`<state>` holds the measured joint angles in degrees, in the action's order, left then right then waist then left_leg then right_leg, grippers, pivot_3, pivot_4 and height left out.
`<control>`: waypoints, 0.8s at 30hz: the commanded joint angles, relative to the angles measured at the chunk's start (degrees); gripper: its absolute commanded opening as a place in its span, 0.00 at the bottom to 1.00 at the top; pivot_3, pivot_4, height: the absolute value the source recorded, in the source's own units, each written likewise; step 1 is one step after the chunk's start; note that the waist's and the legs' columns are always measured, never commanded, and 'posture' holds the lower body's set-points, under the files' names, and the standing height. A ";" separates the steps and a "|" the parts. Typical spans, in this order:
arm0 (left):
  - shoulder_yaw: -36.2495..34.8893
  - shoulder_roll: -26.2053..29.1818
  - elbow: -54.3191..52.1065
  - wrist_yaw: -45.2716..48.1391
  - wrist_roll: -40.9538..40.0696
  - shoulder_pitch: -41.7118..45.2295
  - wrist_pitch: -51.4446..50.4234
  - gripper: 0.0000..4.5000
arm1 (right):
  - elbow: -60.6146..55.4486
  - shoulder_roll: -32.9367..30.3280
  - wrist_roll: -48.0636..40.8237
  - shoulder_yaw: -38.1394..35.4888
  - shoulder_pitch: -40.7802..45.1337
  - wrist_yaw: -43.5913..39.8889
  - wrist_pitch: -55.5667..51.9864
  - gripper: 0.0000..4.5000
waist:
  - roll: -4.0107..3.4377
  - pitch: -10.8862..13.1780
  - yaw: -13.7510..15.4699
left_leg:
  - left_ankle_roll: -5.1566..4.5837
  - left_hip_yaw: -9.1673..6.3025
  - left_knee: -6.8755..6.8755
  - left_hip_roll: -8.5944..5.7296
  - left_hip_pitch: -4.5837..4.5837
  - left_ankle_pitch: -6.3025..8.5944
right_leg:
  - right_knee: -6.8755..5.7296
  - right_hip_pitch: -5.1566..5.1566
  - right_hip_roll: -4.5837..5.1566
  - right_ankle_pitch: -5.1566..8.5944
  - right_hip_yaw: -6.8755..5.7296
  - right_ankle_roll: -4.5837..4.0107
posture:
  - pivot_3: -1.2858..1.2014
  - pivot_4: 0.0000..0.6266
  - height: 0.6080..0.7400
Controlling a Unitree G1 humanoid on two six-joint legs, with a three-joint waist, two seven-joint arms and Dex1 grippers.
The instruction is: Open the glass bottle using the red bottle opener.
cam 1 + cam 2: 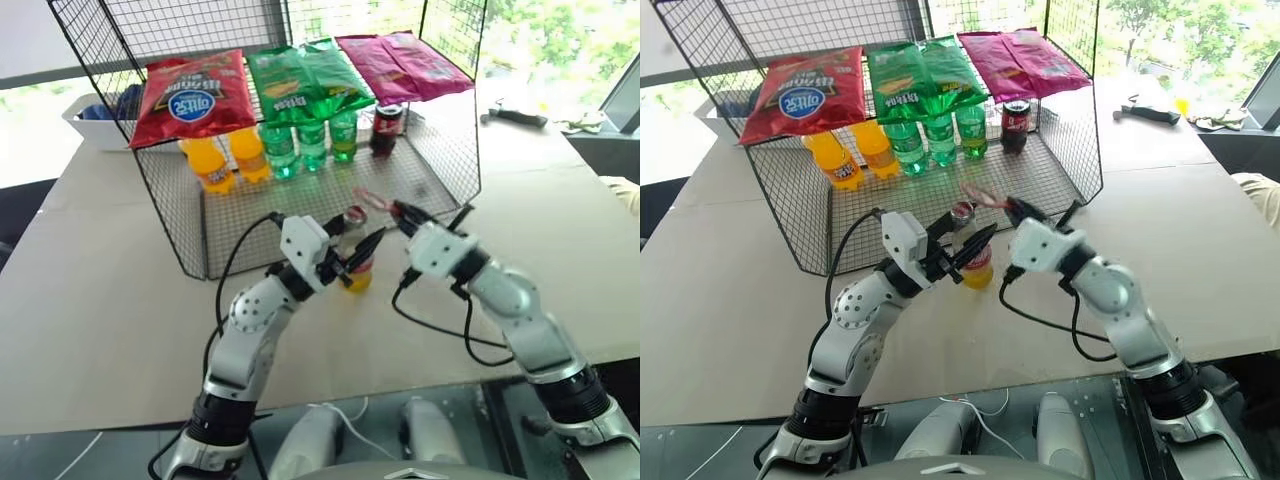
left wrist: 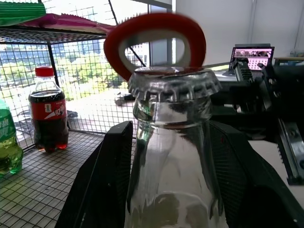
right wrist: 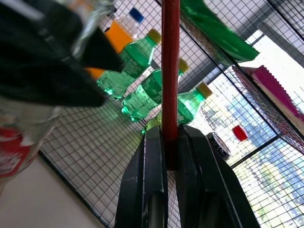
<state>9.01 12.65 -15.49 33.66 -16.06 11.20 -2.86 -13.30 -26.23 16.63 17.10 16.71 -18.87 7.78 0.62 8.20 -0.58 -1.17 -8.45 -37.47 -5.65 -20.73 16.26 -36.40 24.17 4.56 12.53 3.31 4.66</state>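
Left gripper [image 1: 350,262] clamps small clear glass bottle [image 2: 173,156] steady so right gripper [image 3: 167,142], pinching slim red ring-headed opener [image 2: 154,40], can hook its crown cap.

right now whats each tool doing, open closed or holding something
Left tool: closed on the glass bottle, gripping it below the neck.
Right tool: shut on the red bottle opener, clamping its handle.

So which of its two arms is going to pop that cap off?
Probably the right. Its right gripper is clamped on the red bottle opener, whose ring sits just behind the cap, while the left gripper grips the glass bottle to steady it.
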 commanded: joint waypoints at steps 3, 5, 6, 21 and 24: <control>1.02 -0.34 1.74 1.03 -1.08 -1.00 -1.52 0.41 | 4.35 -0.98 6.57 0.48 -0.09 4.70 11.84 0.00 | 0.01 -0.01 0.01 | 0.00 -0.02 0.00 0.02 0.22 0.00 | 0.01 -0.24 -0.04 0.00 -0.01 0.00 | 0.52 0.24 1.00; 1.08 -0.35 2.20 1.25 -1.06 -1.01 -1.30 0.41 | 6.42 -0.94 8.33 0.72 -0.20 6.75 15.51 0.00 | 0.02 -0.01 0.00 | 0.00 -0.02 0.02 0.02 0.37 0.01 | 0.02 -0.41 -0.04 0.01 -0.02 0.00 | 0.52 0.24 1.00; 1.13 -0.35 2.43 1.39 -1.03 -1.01 -1.18 0.41 | 7.33 -0.46 8.46 0.37 -0.36 7.90 16.56 0.00 | 0.02 -0.01 0.01 | 0.00 -0.01 0.02 0.02 0.44 0.01 | 0.05 -0.48 -0.04 0.01 -0.01 0.00 | 0.52 0.24 1.00; 1.25 0.24 4.24 3.00 -1.33 -0.86 -0.87 0.41 | 21.22 2.48 10.19 5.08 6.06 7.54 29.54 0.00 | 0.06 -0.07 -0.03 | 0.00 0.03 0.07 0.05 0.63 0.01 | 0.08 -0.65 -0.09 0.01 0.05 -0.01 | 0.52 0.24 1.00; 1.12 0.26 4.67 3.10 -1.38 -0.67 -0.83 0.41 | 23.28 2.80 10.23 5.35 6.71 7.23 31.34 0.00 | 0.05 -0.07 -0.09 | 0.00 0.04 0.13 0.07 0.87 0.01 | 0.07 -0.84 -0.11 0.02 0.07 -0.01 | 0.52 0.24 1.00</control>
<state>8.50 12.75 -13.31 36.02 -18.24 11.07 -2.24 8.65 -23.72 25.17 18.35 23.35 -9.46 36.46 0.67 8.13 -0.67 -1.18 -8.42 -37.33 -5.58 -19.80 16.27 -36.33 23.28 4.44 12.55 3.38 4.65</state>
